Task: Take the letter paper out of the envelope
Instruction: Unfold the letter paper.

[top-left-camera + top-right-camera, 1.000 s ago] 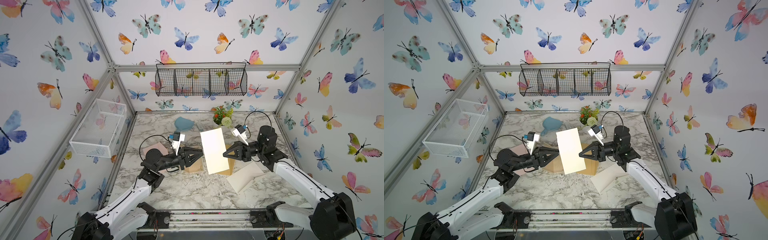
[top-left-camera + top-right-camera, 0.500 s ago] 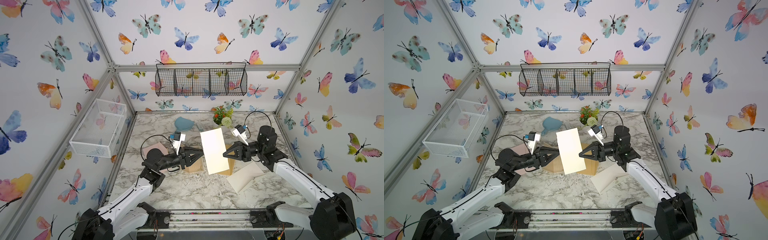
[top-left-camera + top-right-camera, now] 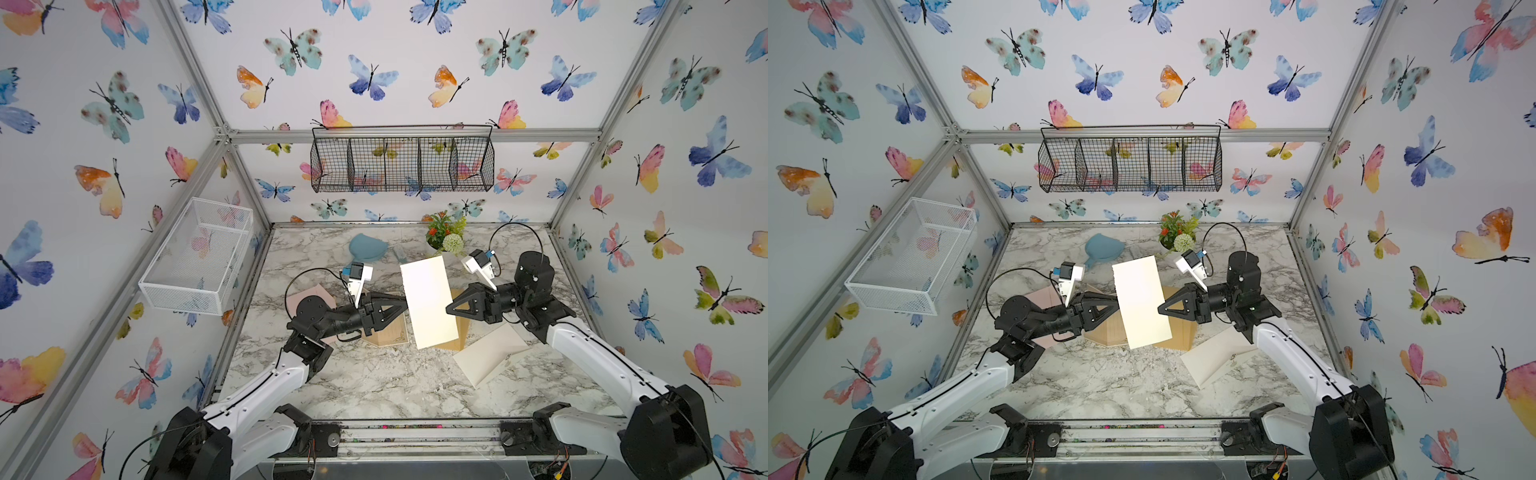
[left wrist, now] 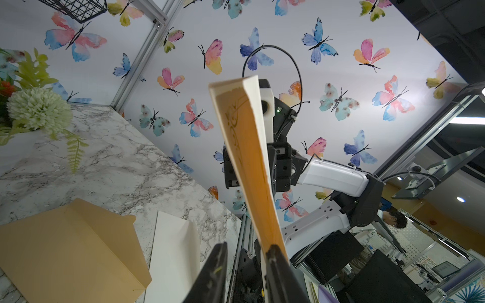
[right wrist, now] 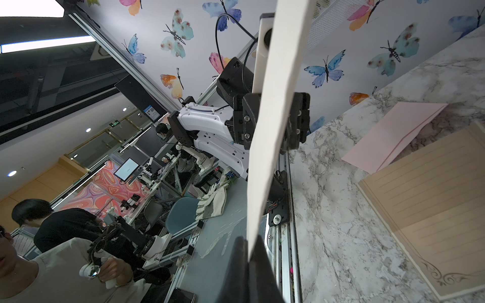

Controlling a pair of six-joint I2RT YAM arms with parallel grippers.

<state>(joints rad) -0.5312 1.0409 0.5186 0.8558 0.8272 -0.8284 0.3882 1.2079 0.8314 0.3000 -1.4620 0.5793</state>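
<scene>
Above the marble table point(image 3: 374, 382), the white envelope point(image 3: 430, 301) is hanging in the air. The right gripper point(image 3: 449, 309) is pinching its edge tight. The left gripper point(image 3: 404, 306) is waiting partly open, holding nothing, with one finger point(image 4: 274, 265) right by the tan letter paper point(image 4: 244, 162) peeking out. It should be closing on that paper alone, then pulling straight out.

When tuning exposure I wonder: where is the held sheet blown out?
In both top views the held sheet is featureless, glaring white; in the left wrist view its tan printed face keeps detail; in the right wrist view, evenly cream.
</scene>
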